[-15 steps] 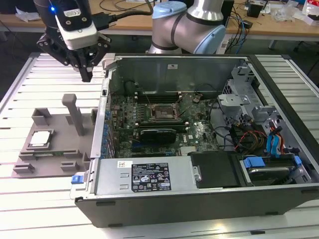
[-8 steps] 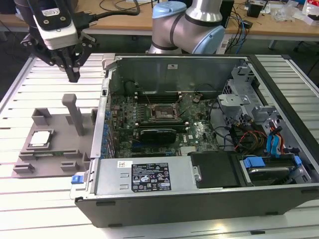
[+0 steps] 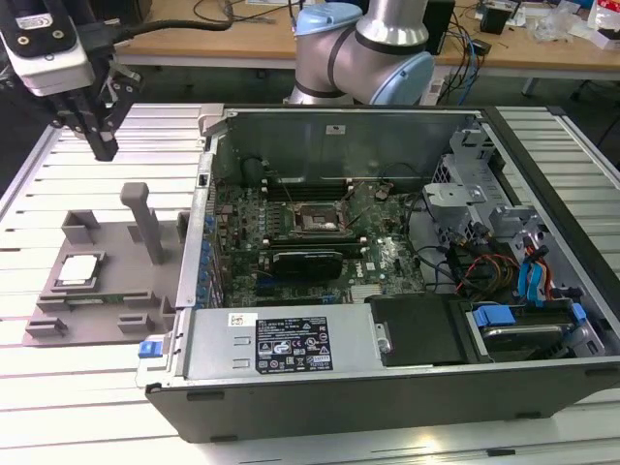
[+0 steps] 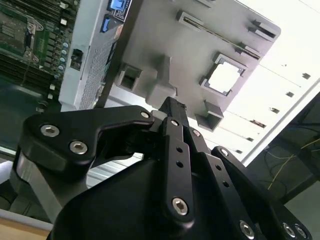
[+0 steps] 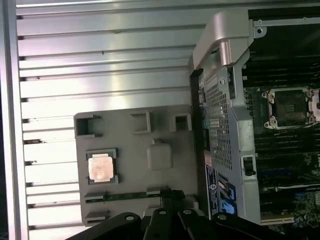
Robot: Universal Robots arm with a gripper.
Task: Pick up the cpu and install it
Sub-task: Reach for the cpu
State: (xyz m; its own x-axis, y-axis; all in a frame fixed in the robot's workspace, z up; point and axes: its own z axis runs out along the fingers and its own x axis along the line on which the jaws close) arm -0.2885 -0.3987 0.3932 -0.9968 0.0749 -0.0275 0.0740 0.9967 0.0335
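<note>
The cpu [image 3: 79,270] is a small silver-topped square lying flat in a recess of a grey fixture plate [image 3: 111,276] on the slatted table, at the exterior view's left. Both wrist views look down on the cpu [image 4: 223,77] [image 5: 101,166] in its recess. My gripper [image 3: 102,147] hangs well above the table, beyond the fixture's far edge and apart from the cpu. Its black fingers [image 4: 172,107] [image 5: 171,195] meet at the tips with nothing between them. The motherboard socket [image 3: 315,221] [image 5: 290,107] sits uncovered inside the open computer case.
The open computer case [image 3: 387,387] fills the middle and the exterior view's right, its metal side wall [image 3: 199,242] right beside the fixture. A tall grey post [image 3: 145,218] stands on the fixture. A long black card [image 3: 305,262] lies just in front of the socket.
</note>
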